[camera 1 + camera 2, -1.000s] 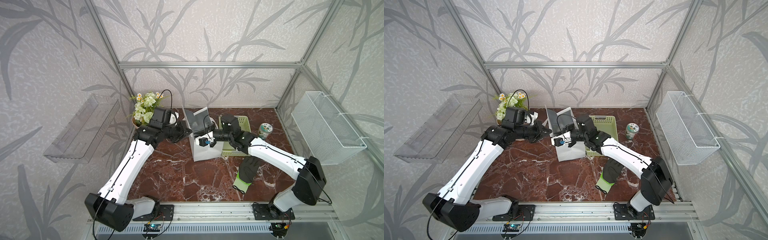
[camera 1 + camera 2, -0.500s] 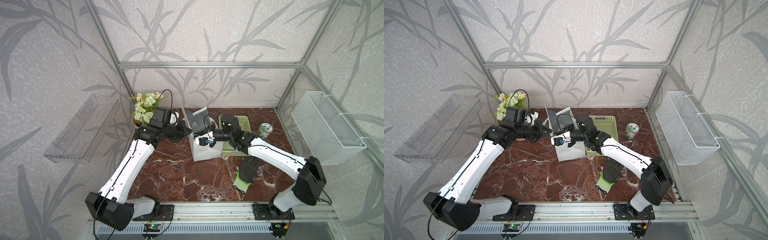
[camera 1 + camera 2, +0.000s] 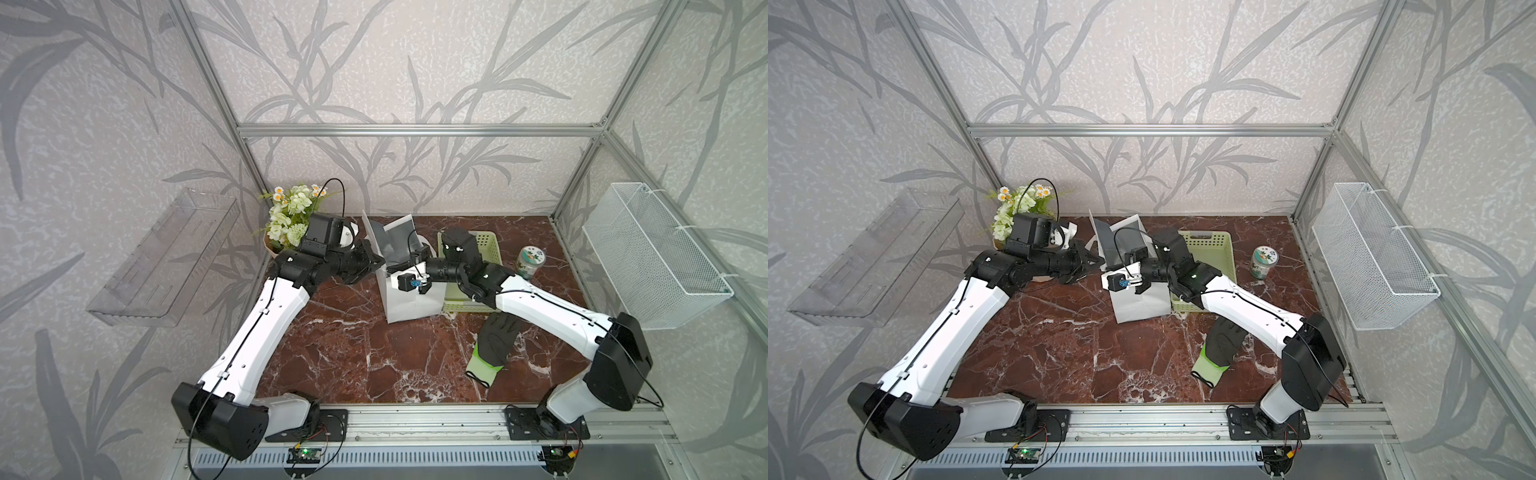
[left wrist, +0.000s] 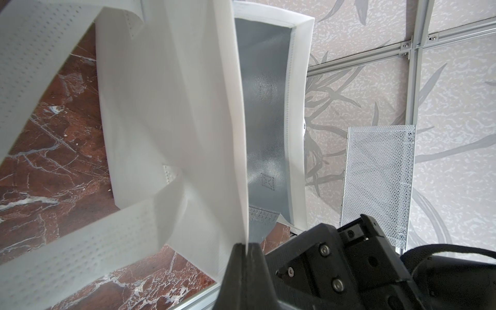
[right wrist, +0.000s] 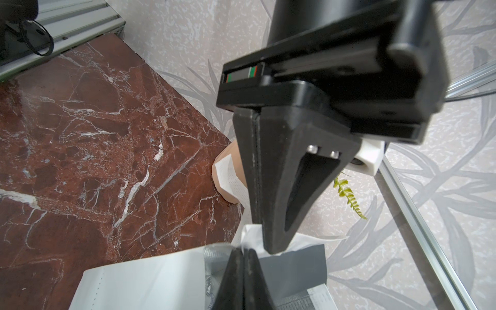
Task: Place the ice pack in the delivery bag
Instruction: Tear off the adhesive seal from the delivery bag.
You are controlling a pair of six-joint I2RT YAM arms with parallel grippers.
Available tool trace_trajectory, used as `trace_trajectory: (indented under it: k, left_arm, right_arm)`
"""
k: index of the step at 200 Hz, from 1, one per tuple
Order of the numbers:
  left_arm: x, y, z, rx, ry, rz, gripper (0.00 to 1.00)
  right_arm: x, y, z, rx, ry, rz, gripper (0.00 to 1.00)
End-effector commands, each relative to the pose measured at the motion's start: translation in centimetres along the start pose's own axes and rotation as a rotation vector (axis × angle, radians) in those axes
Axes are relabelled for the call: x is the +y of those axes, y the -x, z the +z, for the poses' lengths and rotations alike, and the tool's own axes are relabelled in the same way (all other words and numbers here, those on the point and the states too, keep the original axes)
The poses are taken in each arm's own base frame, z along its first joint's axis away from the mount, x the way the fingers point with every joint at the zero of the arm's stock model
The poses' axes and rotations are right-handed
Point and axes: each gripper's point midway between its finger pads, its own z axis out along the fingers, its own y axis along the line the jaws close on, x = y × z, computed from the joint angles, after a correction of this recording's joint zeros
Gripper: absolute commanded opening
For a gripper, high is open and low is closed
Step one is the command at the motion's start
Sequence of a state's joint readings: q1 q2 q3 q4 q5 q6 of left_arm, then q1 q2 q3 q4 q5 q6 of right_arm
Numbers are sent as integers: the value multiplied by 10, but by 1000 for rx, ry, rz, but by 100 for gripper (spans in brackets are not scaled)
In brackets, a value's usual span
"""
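The delivery bag (image 3: 409, 297) (image 3: 1138, 305) stands in the middle of the marble table, white outside with silver foil lining (image 4: 265, 120) inside. My left gripper (image 3: 380, 262) (image 4: 245, 245) is shut on the bag's rim at its left side. My right gripper (image 3: 390, 271) (image 5: 243, 251) is shut on the same white rim right beside it, tip almost against the left gripper's fingers (image 5: 271, 236). A white strap handle (image 4: 80, 249) hangs loose outside the bag. The ice pack is out of view.
A green basket (image 3: 490, 245) stands against the bag's right side, with a small jar (image 3: 531, 262) further right. A black and green glove (image 3: 494, 345) lies under my right arm. Flowers (image 3: 291, 216) stand at the back left. A wire basket (image 3: 652, 257) hangs on the right wall.
My right gripper's jaws have closed onto the bag's rim. Both arms and the bag have barely moved.
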State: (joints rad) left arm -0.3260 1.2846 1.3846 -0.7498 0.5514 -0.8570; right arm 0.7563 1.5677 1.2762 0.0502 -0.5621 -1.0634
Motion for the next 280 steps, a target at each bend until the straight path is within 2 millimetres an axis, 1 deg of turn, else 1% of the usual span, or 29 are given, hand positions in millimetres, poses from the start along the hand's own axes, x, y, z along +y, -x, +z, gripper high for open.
trace_trajectory:
  k: [1, 43, 52, 62, 76, 94, 114, 121, 145, 157, 182, 195, 202, 203, 205, 215, 235, 246, 264, 280]
  left_arm:
    - [1, 0, 3, 11, 8, 10, 0]
    - [3, 0, 2, 14, 23, 21, 0]
    - [3, 0, 2, 14, 23, 21, 2]
    - [3, 0, 1, 10, 25, 21, 7]
    - [2, 1, 0, 3, 23, 23, 18]
    - [2, 4, -5, -15, 23, 25, 28]
    - [1, 9, -15, -47, 22, 31, 32]
    - [1, 12, -19, -61, 22, 32, 35]
    - [3, 19, -33, -114, 24, 39, 52]
    - [4, 22, -41, -141, 23, 48, 60]
    - [7, 28, -58, -202, 28, 71, 73]
    - [11, 30, -66, -228, 35, 78, 77]
    - [14, 31, -69, -238, 39, 84, 78]
    - [14, 31, -69, -240, 40, 84, 78]
    - [15, 31, -70, -242, 41, 88, 78]
    - [19, 31, -74, -258, 50, 106, 80]
    - [29, 30, -75, -277, 82, 143, 83]
    - [35, 30, -74, -283, 95, 157, 84]
    - [41, 30, -70, -286, 101, 179, 84]
    - [47, 31, -67, -295, 106, 191, 84]
  right_arm:
    - [-14, 11, -1, -20, -32, -16, 4]
    - [-16, 3, -3, 3, -30, -13, 0]
    - [-16, 2, -3, 5, -27, -12, 0]
    - [-17, 0, -4, 11, -25, -12, 0]
    - [-17, -1, -3, 16, -21, -6, 0]
    - [-19, -2, -2, 23, -20, -2, 0]
    - [-23, -5, -2, 36, -28, 7, 0]
    - [-24, -7, -2, 39, -30, 11, 0]
    - [-31, -11, -1, 51, -41, 33, 0]
    - [-38, -14, 1, 61, -62, 50, 0]
    - [-69, -20, 5, 85, -177, 95, 0]
    - [-88, -25, 6, 118, -237, 127, 0]
    - [-104, -23, 0, 127, -283, 135, 0]
    - [-102, -29, 4, 137, -279, 145, 0]
    - [-104, -33, 7, 145, -285, 153, 0]
    - [-123, -39, 4, 169, -348, 179, 0]
    - [-160, -50, -9, 216, -450, 231, 0]
    - [-176, -59, -17, 253, -495, 249, 0]
    - [-202, -74, -36, 315, -578, 276, 0]
    - [-223, -84, -59, 366, -659, 306, 0]
